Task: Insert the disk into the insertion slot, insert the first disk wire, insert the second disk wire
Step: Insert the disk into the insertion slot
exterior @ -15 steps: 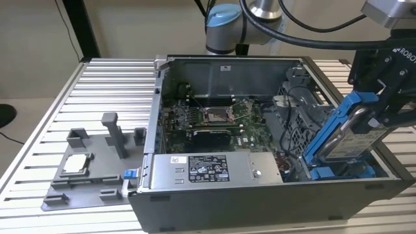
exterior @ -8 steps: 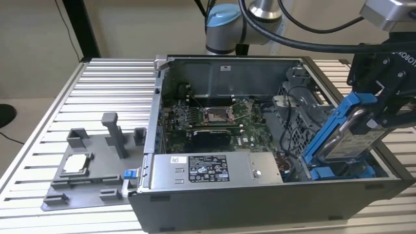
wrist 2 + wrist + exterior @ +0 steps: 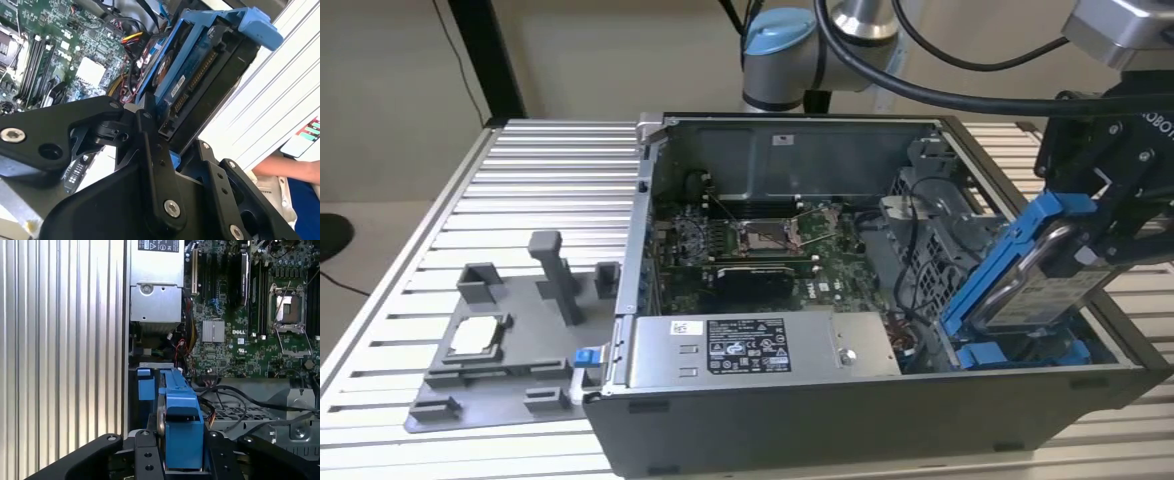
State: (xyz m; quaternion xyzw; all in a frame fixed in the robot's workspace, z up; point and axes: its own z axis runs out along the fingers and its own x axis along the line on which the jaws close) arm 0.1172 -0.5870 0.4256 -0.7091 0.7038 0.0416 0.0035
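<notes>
At the near edge of the bench (image 3: pixel 547 180), in the exterior view, a grey tray (image 3: pixel 507 395) of holders lay to the exterior view's left of the open computer case (image 3: pixel 854 440). Just behind the case's near wall sat the grey power box (image 3: pixel 761 345). On the exterior view's right, the black fingers (image 3: pixel 144 460) held the disk (image 3: pixel 1041 285) tight, one on each side of its blue frame. The disk was tilted. Its top leaned out over the case's wall and its low end was down inside the case, close to a blue part (image 3: pixel 1021 352) at the bottom. I could not tell if it touched the drive cage (image 3: pixel 240 412) beside it. Farther back lay the green board (image 3: pixel 747 240). Behind the case stood the arm's base (image 3: pixel 781 60).
</notes>
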